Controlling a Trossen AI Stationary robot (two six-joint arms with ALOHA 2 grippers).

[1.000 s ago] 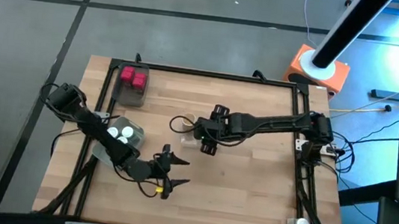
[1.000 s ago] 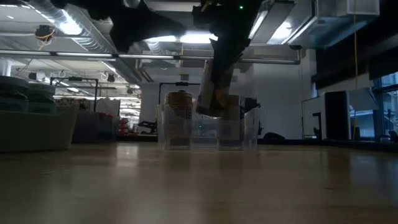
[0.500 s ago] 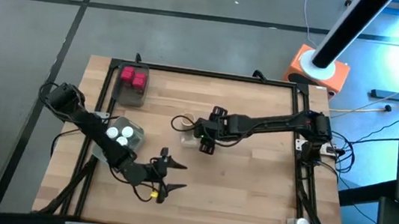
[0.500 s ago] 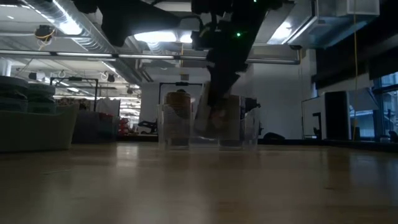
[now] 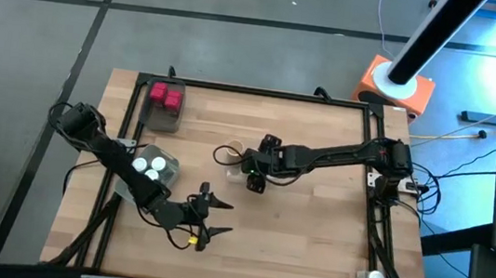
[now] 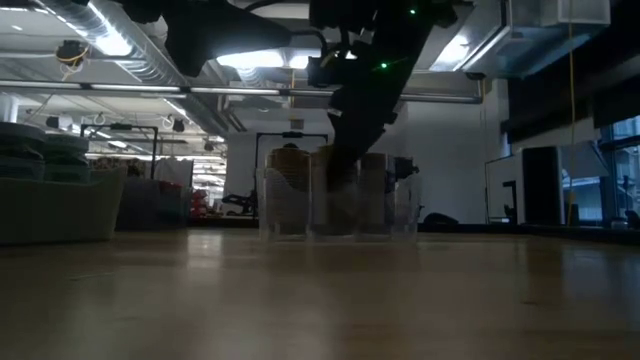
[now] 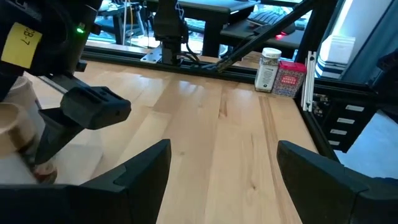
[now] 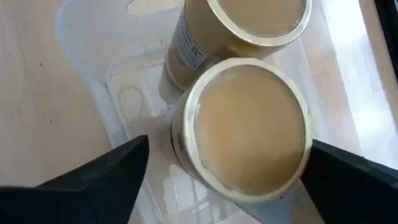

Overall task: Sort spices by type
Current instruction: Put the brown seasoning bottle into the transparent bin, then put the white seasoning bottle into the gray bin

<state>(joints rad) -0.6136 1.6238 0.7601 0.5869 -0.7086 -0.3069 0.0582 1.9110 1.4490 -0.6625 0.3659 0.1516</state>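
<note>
- Tan cylindrical spice jar with cork-coloured top (image 8: pixel 245 127) stands upright in clear plastic tray (image 8: pixel 134 93), directly between my right gripper (image 8: pixel 224 163) fingers, which are spread apart and not touching it.
- Second tan jar (image 8: pixel 239 31) stands just beyond, touching the first.
- Long axis vertical; my right arm is nearer.
- My left gripper (image 7: pixel 224 165), fingers apart, hangs empty, well away.
</note>
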